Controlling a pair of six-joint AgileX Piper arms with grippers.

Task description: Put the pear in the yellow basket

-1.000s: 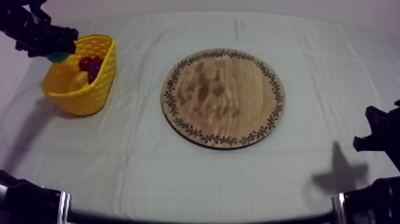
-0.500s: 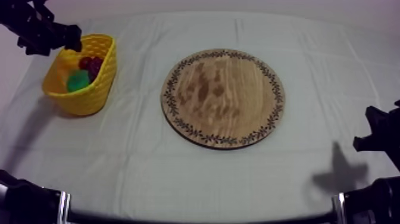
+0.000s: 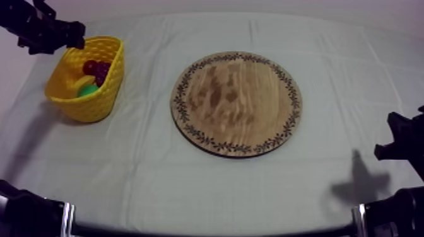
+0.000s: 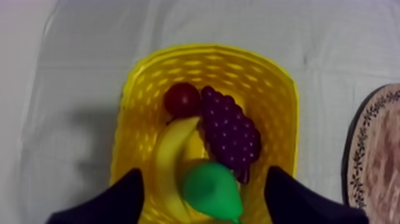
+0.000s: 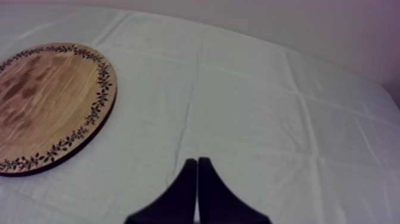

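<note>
Left gripper [image 4: 204, 174] wide open, holds nothing, touches nothing, hangs over yellow basket [image 4: 280, 101] at counter's far left. Pear [image 4: 209, 189] inside basket, lying on side against banana [image 4: 169, 149] and grapes [image 4: 229, 131]; long axis slanted, narrow end pointing away from small red fruit [image 4: 182, 99]. Right gripper [image 5: 197, 162] closed on nothing, fingers together, over cloth near wooden board [image 5: 47, 101]
</note>
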